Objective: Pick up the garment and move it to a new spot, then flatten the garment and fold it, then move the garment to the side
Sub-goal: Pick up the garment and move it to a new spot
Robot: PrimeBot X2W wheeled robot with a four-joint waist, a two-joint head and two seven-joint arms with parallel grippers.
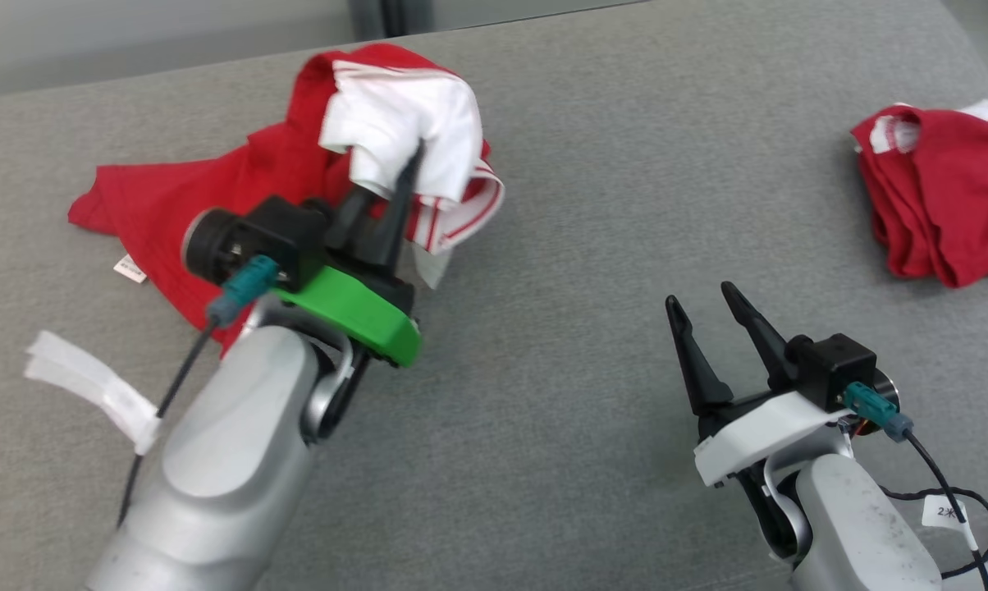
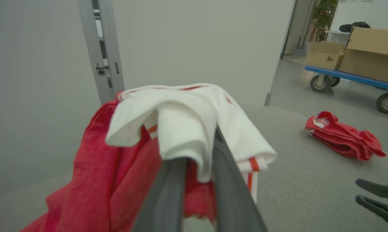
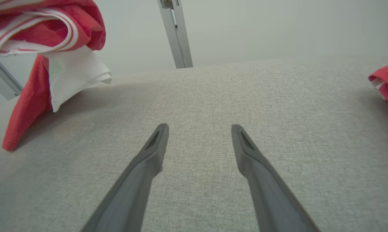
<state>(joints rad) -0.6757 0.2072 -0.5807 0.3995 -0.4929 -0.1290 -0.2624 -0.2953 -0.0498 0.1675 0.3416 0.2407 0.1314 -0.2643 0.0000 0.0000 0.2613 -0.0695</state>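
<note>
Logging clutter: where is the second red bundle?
Head view: the red bundle lies far right on the grey surface, up beyond the open right gripper.

Upper left, the left gripper (image 1: 387, 176) pinches the red and white garment (image 1: 215, 197). Lower right, the right gripper (image 1: 700, 295) is spread wide.

centre: bare grey surface (image 1: 609, 246) is lying open, near to far | far left: bunched garment (image 1: 215, 189) is blocking passage | far right: second red garment (image 1: 945, 205) is occupying the edge | near left: white strip (image 1: 92, 386) is sticking out from the left arm's cable
</note>
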